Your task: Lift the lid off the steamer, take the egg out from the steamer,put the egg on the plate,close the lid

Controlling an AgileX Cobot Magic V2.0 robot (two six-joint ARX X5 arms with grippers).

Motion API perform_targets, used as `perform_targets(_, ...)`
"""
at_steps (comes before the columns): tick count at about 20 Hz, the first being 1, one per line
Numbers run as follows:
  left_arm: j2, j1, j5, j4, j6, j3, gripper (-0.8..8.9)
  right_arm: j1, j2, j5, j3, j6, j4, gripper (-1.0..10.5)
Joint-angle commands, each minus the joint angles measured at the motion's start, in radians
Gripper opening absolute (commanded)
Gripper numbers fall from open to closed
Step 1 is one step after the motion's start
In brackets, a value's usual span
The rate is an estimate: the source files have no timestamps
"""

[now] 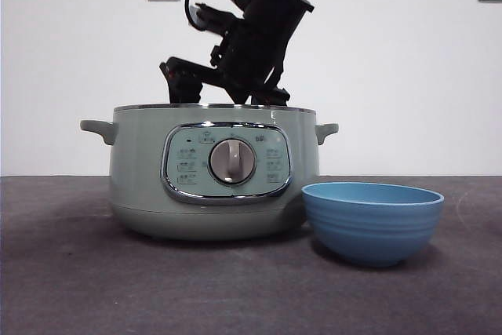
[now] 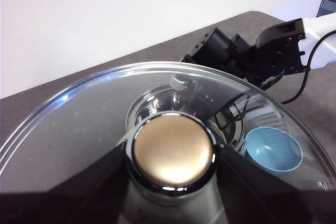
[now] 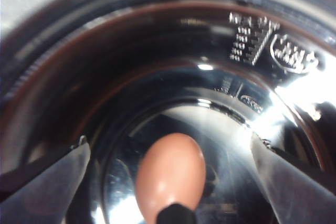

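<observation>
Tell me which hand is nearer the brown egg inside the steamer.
Right. The right hand is down inside the pale sage-green steamer, jaws open either side of the brown egg. The left hand holds the glass lid by its knob, away from the pot.

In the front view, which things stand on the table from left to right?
Large round sage-green steamer pot with the grey dial, then the round blue ridged bowl. The right gripper reaches into the pot from above.

embossed scale marks and a round stamp sit on the steamer (image 3: 226, 77) inner wall, and small icons on its control panel (image 1: 227, 162), all too blurred to read.
</observation>
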Motion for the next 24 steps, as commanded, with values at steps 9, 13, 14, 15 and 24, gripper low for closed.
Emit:
perform_targets(9, -0.013, -0.001, 0.0, 0.036, -0.003, 0.017, -0.08, 0.003, 0.071, 0.027, 0.002, -0.011, 0.003, 5.2)
perform_targets(13, -0.013, -0.001, 0.0, 0.036, 0.005, 0.017, -0.08, 0.003, 0.095, 0.026, 0.002, -0.008, 0.002, 4.5)
perform_targets(14, -0.013, -0.001, 0.0, 0.036, 0.006, 0.017, -0.08, 0.003, 0.095, 0.022, 0.002, -0.008, 0.007, 3.0)
perform_targets(15, -0.013, -0.001, 0.0, 0.035, 0.01, 0.017, -0.08, 0.003, 0.095, 0.022, 0.002, -0.008, 0.007, 1.9)
perform_targets(24, -0.013, -0.001, 0.0, 0.036, 0.015, 0.017, -0.08, 0.021, -0.176, 0.029, 0.002, -0.009, -0.119, -0.1)
